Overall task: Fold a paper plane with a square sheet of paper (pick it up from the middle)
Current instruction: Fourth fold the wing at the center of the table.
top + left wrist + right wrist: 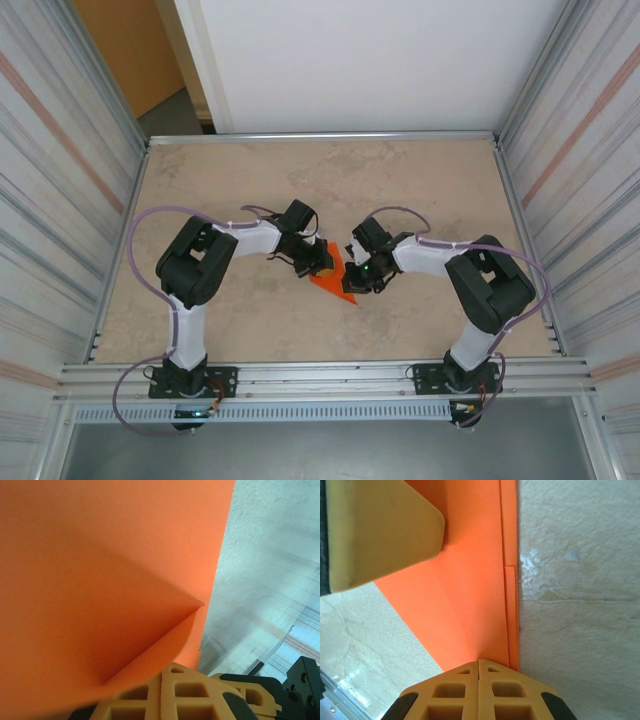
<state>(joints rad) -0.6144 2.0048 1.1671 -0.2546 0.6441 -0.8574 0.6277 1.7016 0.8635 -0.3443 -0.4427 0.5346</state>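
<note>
Top view: the two arm bases [185,380] [460,378] are bolted to the near rail, and both arms reach in to the middle of the desk [250,180]. The orange paper [335,275] lies there, folded to a narrow triangle with its point towards the near edge. The left pincer [320,260] is at its left edge and the right pincer [357,275] at its right edge.

Left wrist view: both yellow fingers sit shut together at the bottom, with a creased orange fold rising close over them. Whether this pincer grips the sheet cannot be told.

Right wrist view: the right pincer is shut. Both its fingers are together at the paper's lower end. Layered folds run along the paper's right side, flat on the desk.
</note>
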